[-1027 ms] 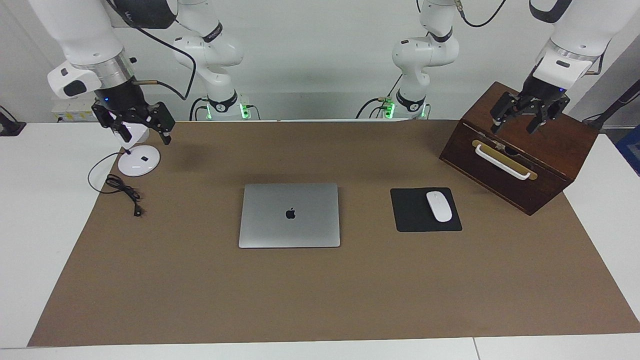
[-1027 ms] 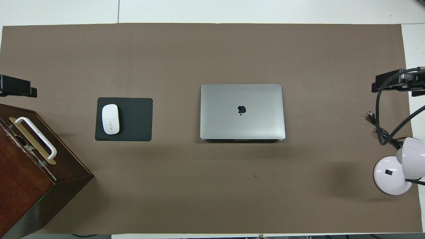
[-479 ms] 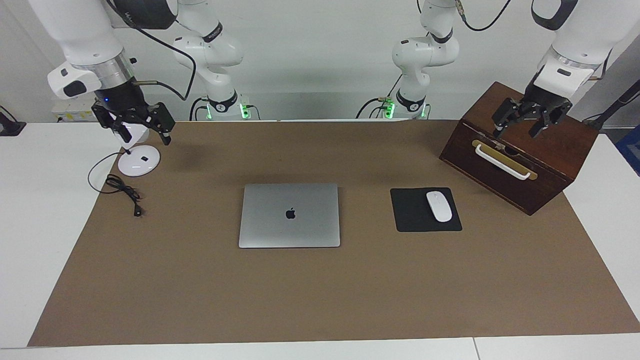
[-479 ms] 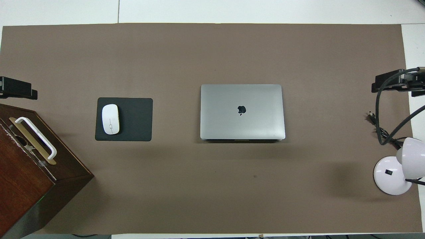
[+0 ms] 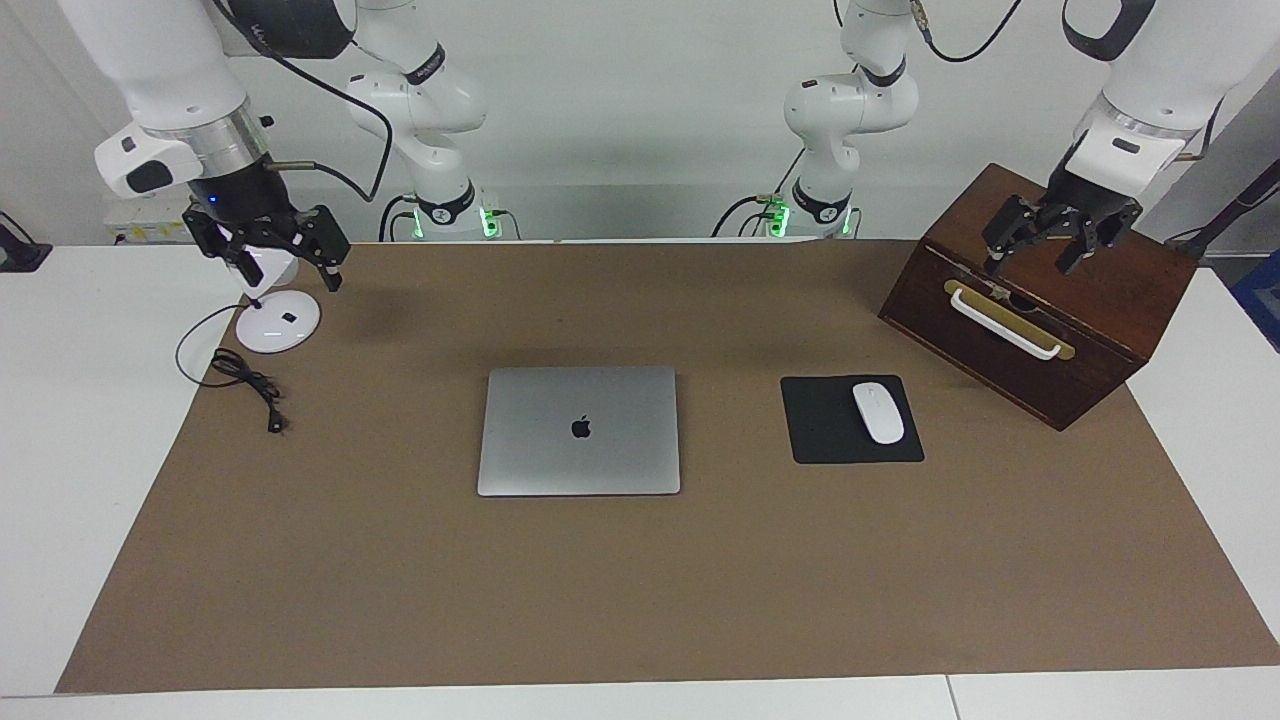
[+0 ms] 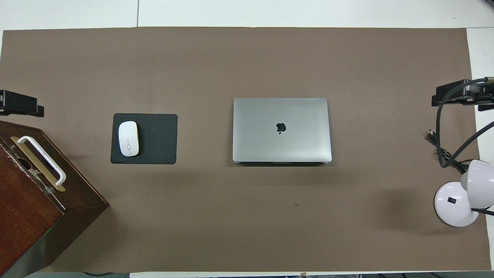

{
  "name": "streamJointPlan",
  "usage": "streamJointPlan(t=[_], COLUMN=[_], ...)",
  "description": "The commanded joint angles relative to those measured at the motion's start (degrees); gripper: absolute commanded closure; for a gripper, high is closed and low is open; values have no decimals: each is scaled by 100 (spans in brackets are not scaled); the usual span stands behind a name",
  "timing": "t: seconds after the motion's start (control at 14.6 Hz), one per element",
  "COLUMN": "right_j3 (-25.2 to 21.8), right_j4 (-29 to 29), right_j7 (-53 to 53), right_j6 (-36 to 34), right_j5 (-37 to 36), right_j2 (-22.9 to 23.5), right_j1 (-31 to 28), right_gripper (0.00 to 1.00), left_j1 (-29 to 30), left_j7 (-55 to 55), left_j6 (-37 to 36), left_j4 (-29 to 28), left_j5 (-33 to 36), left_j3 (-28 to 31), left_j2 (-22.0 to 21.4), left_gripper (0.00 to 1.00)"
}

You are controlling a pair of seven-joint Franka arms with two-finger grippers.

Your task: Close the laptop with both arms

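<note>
The laptop (image 5: 579,430) lies flat on the brown mat (image 5: 640,590) in the middle of the counter, lid fully down with the dark logo facing up, so the closing looks already done. Beside it, toward the left arm's end, a white mouse (image 5: 878,412) rests on the black mouse pad (image 5: 820,440).

Nearer the robots, the left gripper (image 5: 1033,255) hangs over the wooden box (image 5: 1100,300) with the white handle, its fingers (image 5: 995,262) spread apart and empty. Over the last second it has barely moved.

At the right arm's end, the right gripper (image 5: 290,262) hovers near the white desk lamp (image 5: 278,322), fingers likewise apart and gripping nothing; it has barely moved in that second. A black cable (image 5: 245,375) trails from the lamp across the mat.

Both arms are well apart from the laptop, which has not shifted. By my judgement the task is complete and the arms are parking.
</note>
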Motion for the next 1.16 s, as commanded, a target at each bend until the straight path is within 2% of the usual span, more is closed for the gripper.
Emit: streamJointPlan(t=[0.0,0.55,1.1], right_j3=[-1,-10,-54], right_j4=[-43,54,54], right_j7=[-38,-503,-513], right_j6=[66,-31,-66], right_j5=[-86,-202,-114], right_j2=[-69,-60,-78], right_j1=[96,44,17], right_gripper=[0,0,0], left_j1=[24,24,-38], left_j7=[7,8,8], left_j6=[-88,-53,-35], left_j4=[47,38,47], left_j5=[121,121,121], left_j3=[-58,-67,-67], left_j2=[-8,-17,-8], left_gripper=[0,0,0])
